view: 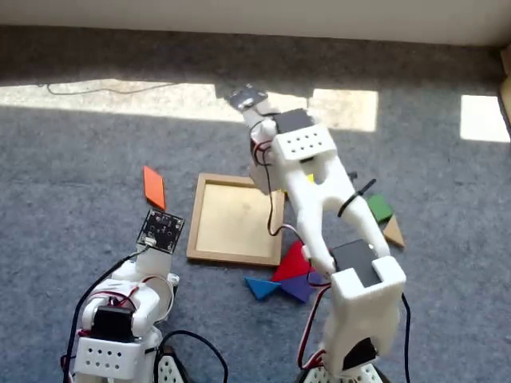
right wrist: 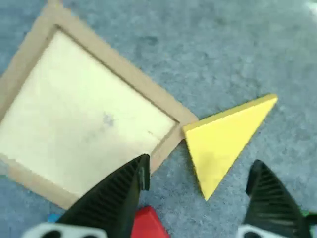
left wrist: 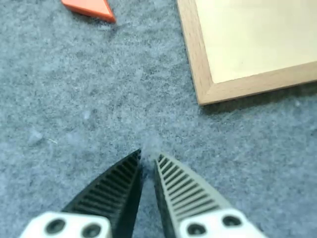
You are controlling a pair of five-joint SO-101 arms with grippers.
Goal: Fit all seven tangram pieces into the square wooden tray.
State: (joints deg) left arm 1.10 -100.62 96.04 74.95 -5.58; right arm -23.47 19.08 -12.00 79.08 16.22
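Observation:
The square wooden tray [view: 231,219] lies with nothing in it. My right gripper [right wrist: 200,173] hangs open over the carpet just off one tray corner [right wrist: 181,124]. The yellow triangle [right wrist: 223,139] lies flat between its spread fingers, untouched. My left gripper [left wrist: 148,158] is shut with nothing in it, low over the carpet near another tray corner [left wrist: 203,84]. An orange parallelogram [view: 154,187] lies left of the tray; its tip is the orange piece [left wrist: 89,7] in the left wrist view. A red triangle [view: 293,262], a blue triangle [view: 261,286] and a purple piece [view: 299,286] sit by the tray's near right corner.
A green piece [view: 380,208] and a tan triangle [view: 393,231] lie right of the right arm [view: 319,207]. The left arm [view: 128,319] sits at the near left. Everything rests on grey carpet, with sunlit patches along the far side.

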